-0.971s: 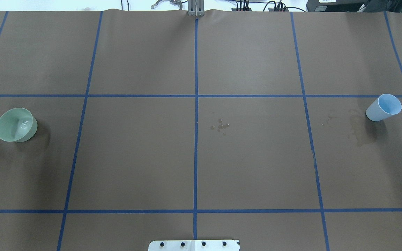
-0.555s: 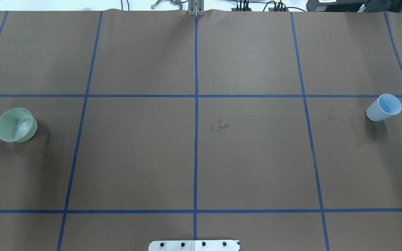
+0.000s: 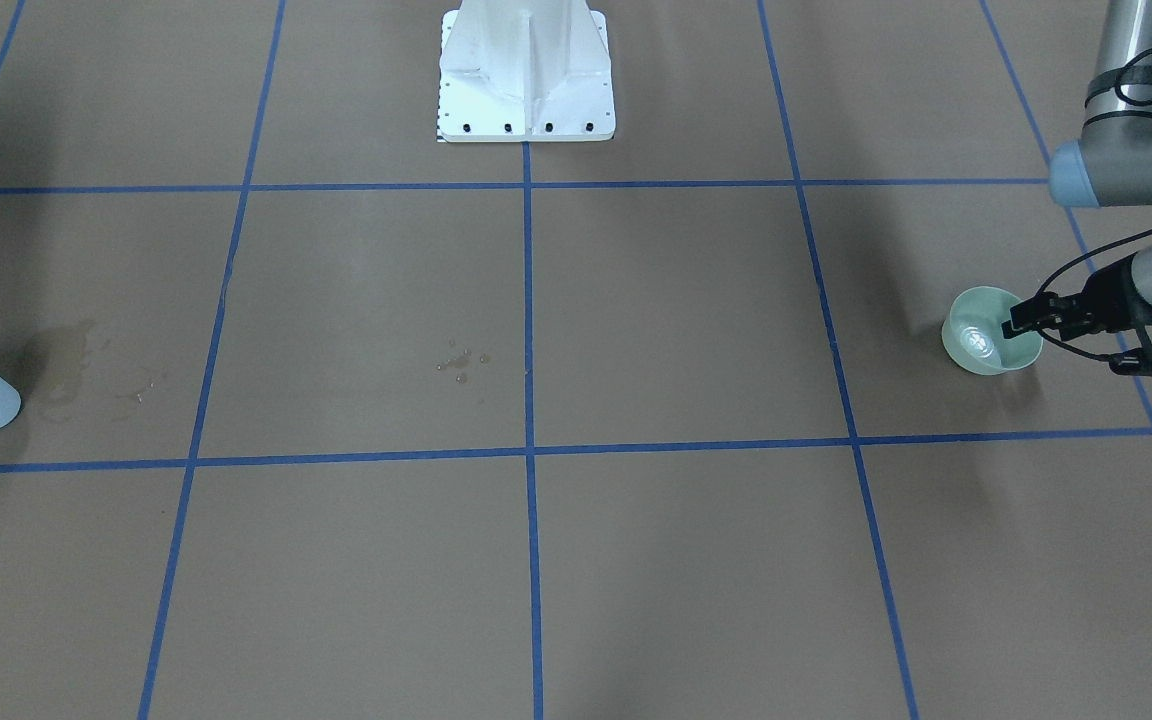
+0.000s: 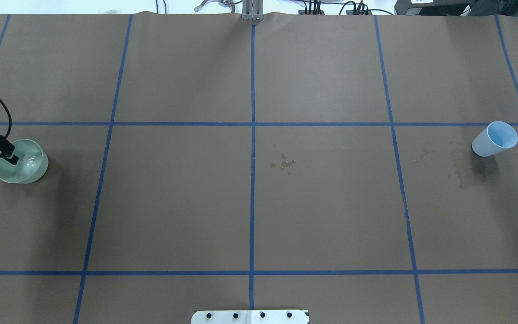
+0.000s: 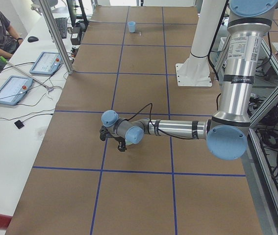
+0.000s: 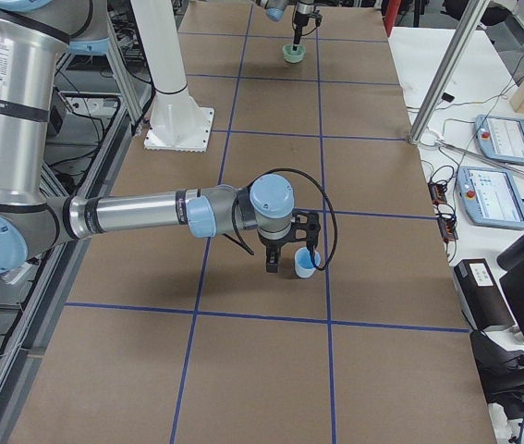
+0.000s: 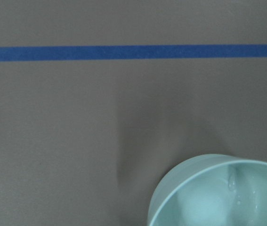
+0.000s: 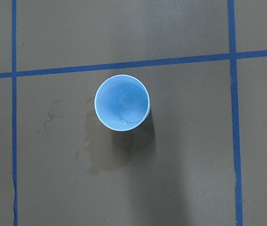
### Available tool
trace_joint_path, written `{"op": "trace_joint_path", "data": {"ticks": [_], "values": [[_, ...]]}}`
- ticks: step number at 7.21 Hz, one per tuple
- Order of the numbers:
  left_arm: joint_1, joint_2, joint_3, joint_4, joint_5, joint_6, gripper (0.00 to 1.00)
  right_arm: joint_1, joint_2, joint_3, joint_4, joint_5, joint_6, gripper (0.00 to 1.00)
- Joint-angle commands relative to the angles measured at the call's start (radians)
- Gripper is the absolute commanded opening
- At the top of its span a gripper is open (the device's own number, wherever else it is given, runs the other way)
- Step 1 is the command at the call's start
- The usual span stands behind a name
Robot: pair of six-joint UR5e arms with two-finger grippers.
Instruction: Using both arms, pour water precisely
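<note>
A pale green bowl point(image 4: 27, 168) stands at the table's left end, also in the front view point(image 3: 971, 345) and the left wrist view point(image 7: 208, 197). A little clear water point(image 4: 33, 161) glints inside it. My left gripper point(image 4: 11, 156) reaches over the bowl's left rim, also in the front view point(image 3: 1014, 325); its jaws overlap and I cannot tell their state. A light blue cup point(image 4: 495, 138) stands upright at the right end, directly below the right wrist camera point(image 8: 122, 102). My right gripper point(image 6: 289, 257) shows only in the exterior right view, beside the cup; I cannot tell its state.
Water drops point(image 4: 286, 163) lie near the table's middle. A wet stain point(image 4: 463, 168) spreads beside the cup. The white pedestal point(image 3: 526, 70) stands at the robot's side. Blue tape lines cross the brown table cover point(image 4: 173, 202).
My left gripper has come in from the left edge and now reaches over the bowl's rim. The bowl and the cup have not moved.
</note>
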Motion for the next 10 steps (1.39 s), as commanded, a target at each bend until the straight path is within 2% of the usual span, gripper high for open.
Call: {"op": "trace_joint_path", "data": {"ticks": [1, 2, 3, 4, 5, 6, 7, 8, 9, 10], "values": [[0.003, 0.0, 0.008, 0.016, -0.061, -0.009, 0.0, -0.004, 0.0, 0.0, -0.001, -0.001, 0.005, 0.99], [-0.001, 0.0, -0.011, 0.027, -0.135, -0.041, 0.0, -0.006, 0.0, -0.001, -0.001, -0.001, 0.006, 0.99], [0.002, -0.011, -0.092, 0.05, -0.184, -0.093, 0.0, -0.006, 0.002, -0.001, -0.001, -0.001, 0.006, 0.99], [0.006, -0.065, -0.192, 0.064, -0.183, -0.277, 0.0, -0.007, 0.003, -0.001, -0.001, -0.001, 0.006, 0.99], [0.096, -0.183, -0.244, 0.066, -0.174, -0.516, 0.0, -0.01, 0.005, -0.003, -0.001, -0.003, 0.006, 0.99], [0.215, -0.328, -0.246, 0.069, -0.107, -0.792, 0.0, -0.012, 0.006, -0.003, -0.001, -0.003, 0.006, 0.99], [0.329, -0.422, -0.239, 0.07, 0.02, -0.978, 0.0, -0.012, 0.008, -0.006, 0.001, -0.006, 0.005, 0.99], [0.389, -0.502, -0.194, 0.072, 0.106, -1.024, 0.0, -0.012, 0.008, -0.006, 0.001, -0.006, 0.005, 0.99], [0.408, -0.599, -0.088, 0.07, 0.118, -1.025, 0.0, -0.01, 0.016, -0.004, 0.001, -0.006, 0.006, 0.99], [0.449, -0.665, 0.001, 0.069, 0.174, -1.025, 0.0, -0.012, 0.016, -0.004, 0.001, -0.006, 0.011, 0.99]]}}
